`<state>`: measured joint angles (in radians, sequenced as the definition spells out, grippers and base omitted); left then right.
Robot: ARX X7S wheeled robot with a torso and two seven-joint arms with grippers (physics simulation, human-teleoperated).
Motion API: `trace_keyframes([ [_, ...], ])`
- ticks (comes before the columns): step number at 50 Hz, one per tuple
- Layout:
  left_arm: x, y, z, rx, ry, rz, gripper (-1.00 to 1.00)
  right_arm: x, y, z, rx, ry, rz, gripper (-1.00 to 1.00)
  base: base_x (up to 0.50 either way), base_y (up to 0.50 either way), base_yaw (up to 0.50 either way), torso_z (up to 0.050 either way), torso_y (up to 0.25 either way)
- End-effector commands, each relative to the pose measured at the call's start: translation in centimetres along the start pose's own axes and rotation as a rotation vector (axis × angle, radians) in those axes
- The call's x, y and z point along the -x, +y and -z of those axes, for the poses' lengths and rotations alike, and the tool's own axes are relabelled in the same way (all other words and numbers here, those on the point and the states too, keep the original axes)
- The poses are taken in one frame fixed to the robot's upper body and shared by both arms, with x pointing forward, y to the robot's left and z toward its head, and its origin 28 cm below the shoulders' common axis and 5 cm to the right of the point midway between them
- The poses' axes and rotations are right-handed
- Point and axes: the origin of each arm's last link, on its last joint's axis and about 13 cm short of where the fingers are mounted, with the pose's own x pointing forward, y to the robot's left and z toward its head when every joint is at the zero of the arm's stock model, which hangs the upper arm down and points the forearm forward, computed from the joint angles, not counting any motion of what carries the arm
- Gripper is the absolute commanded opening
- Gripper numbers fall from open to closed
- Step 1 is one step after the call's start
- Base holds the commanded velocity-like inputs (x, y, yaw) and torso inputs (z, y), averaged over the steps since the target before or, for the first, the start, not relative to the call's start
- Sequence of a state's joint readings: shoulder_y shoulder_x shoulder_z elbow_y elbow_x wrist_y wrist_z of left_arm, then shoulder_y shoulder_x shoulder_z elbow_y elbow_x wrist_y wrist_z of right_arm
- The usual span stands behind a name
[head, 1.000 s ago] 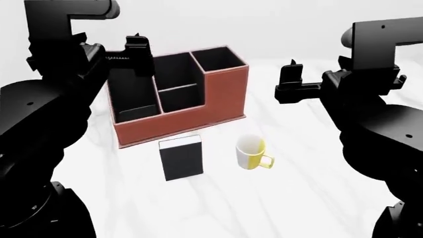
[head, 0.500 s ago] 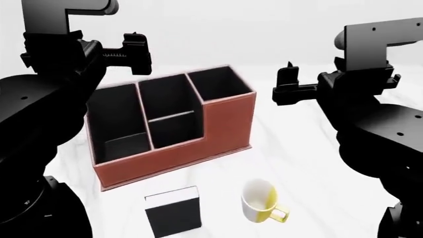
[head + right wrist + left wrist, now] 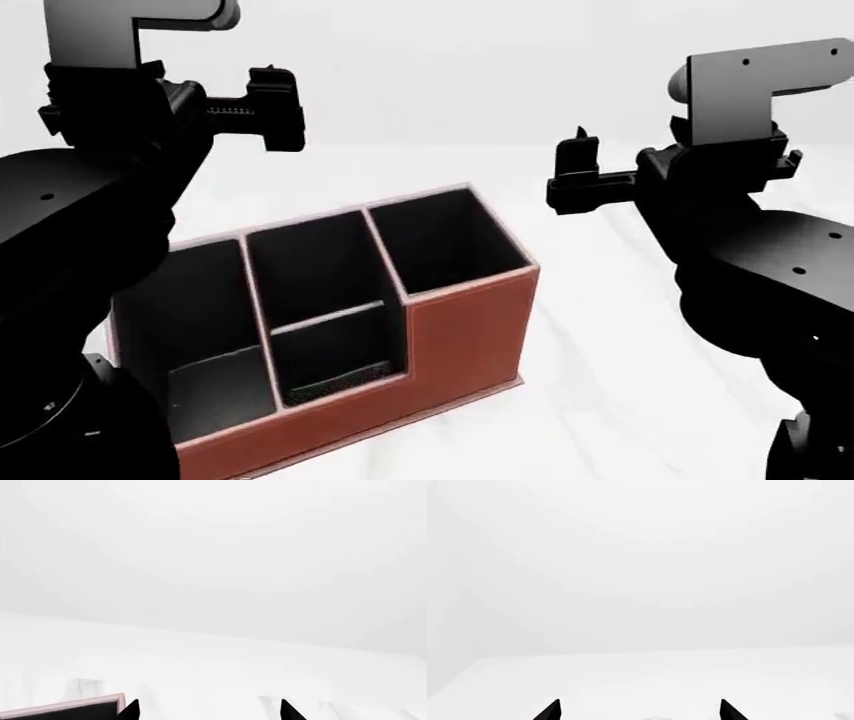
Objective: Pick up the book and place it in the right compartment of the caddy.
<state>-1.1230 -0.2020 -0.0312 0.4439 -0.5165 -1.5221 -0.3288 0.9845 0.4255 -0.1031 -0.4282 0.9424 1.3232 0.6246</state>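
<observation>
meanwhile the book lies outside all three views. the caddy, reddish-brown with a black interior, stands on the white tabletop low in the head view, its lower edge cut off by the frame. the right compartment, tall and square-mouthed, sits at the caddy's right end beside the split middle sections, with the wide section at the left end partly behind the left arm. the left gripper hangs in the air above and behind the caddy's left end, touching nothing; the right gripper hangs well right of the caddy, also holding nothing. both stand released, their fingertips apart in the wrist views. the right wrist view catches one pale-rimmed corner of the caddy just beside the right gripper; the left wrist view shows only bare tabletop beyond the left gripper. no writing or label is readable.
</observation>
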Motion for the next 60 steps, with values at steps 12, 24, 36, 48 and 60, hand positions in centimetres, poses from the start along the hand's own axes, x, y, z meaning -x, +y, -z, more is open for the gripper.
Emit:
trace_keyframes([
  [12,0.0,0.0,0.0,-0.004,0.006,-0.002,1.00,-0.1,0.1,0.2,-0.006,0.012,0.005,1.00,0.42,0.00,0.00,0.000,0.002],
  [24,0.0,0.0,0.0,-0.003,0.008,-0.007,1.00,6.9,2.1,4.1,0.358,0.106,-0.920,1.00,0.00,0.00,0.00,0.000,0.000],
  [36,0.0,0.0,0.0,0.001,0.012,-0.011,1.00,10.2,2.5,4.9,0.447,0.383,-1.217,1.00,0.00,0.00,0.00,0.000,0.000],
  [48,0.0,0.0,0.0,-0.004,0.016,-0.013,1.00,10.7,3.5,5.9,0.505,0.431,-1.255,1.00,0.00,0.00,0.00,0.000,0.000],
  [60,0.0,0.0,0.0,-0.006,0.021,-0.017,1.00,10.4,4.0,6.3,0.523,0.464,-1.270,1.00,0.00,0.00,0.00,0.000,0.000],
])
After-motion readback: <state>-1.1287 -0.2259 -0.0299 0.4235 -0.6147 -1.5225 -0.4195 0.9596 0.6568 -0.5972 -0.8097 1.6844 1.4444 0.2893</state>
